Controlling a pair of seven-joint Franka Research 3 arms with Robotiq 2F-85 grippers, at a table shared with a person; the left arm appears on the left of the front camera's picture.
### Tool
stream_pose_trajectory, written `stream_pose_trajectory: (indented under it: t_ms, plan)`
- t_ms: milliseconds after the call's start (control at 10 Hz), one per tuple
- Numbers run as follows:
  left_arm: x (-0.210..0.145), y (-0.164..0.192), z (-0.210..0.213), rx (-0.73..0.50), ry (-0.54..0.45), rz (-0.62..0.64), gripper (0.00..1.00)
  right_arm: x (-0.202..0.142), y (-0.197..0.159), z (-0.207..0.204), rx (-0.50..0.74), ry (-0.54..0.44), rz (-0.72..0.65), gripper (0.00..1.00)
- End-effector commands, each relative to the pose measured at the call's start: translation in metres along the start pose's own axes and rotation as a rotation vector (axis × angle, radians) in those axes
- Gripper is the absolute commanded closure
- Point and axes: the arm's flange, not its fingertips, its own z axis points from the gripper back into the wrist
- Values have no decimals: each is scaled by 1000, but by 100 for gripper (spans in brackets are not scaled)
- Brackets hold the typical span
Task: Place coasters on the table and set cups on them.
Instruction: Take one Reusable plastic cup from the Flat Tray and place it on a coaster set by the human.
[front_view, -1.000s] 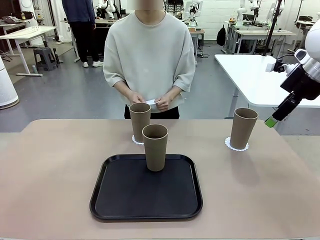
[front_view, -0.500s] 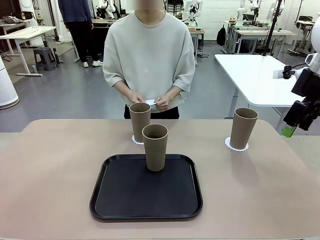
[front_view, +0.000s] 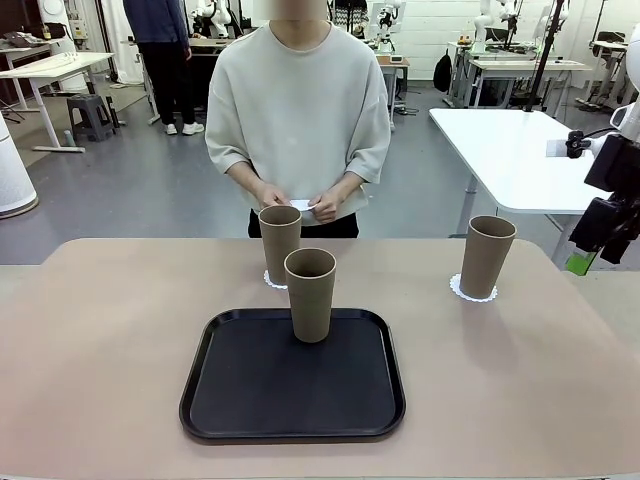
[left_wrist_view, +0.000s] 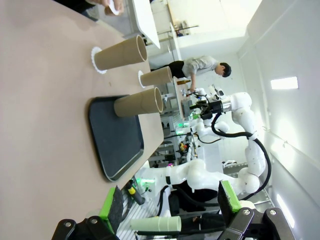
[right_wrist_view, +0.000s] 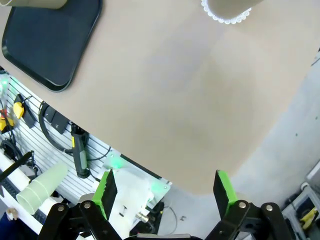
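The left gripper (left_wrist_view: 170, 205) and the right gripper (right_wrist_view: 165, 187), which is past the right edge of the table (front_view: 100, 350), are both spread open and empty. The near cup (front_view: 310, 295) stands in the black tray (front_view: 292, 420), with open tabletop on both sides. The middle cup (front_view: 280, 243) and the right cup (front_view: 487, 257) stand on coasters (front_view: 470, 293). The person's hands (front_view: 325, 207) hold a third coaster (front_view: 303, 204).

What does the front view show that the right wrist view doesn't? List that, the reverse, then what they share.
Front view: the person's hands holding a loose coaster; the back cup. Right wrist view: a tool rack and stacked pale cups below the table edge. Both: the black tray, the right cup on its doily, the right gripper, open.
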Motion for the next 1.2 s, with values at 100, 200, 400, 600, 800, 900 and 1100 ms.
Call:
stream_pose_trajectory:
  t_ms: [100,200,400,600,800,900,1100]
  plan:
    - [-1,-1,0,9,-14,-4,0,-25,-39,2,391,-179,0,0]
    - [-1,-1,0,9,-14,-4,0,-39,-59,-2,580,-252,0,0]
    - [-1,-1,0,9,-14,-4,0,-55,-102,-25,848,-422,3,0]
    - [-1,-1,0,9,-14,-4,0,-79,-130,-46,980,-520,-8,0]
    - [-1,-1,0,9,-14,-4,0,-99,-150,-57,1021,-559,-42,0]
    - [-1,-1,0,9,-14,-4,0,-108,-160,-61,1028,-571,-69,0]
    - [-1,-1,0,9,-14,-4,0,-127,-180,-63,1044,-577,-116,0]
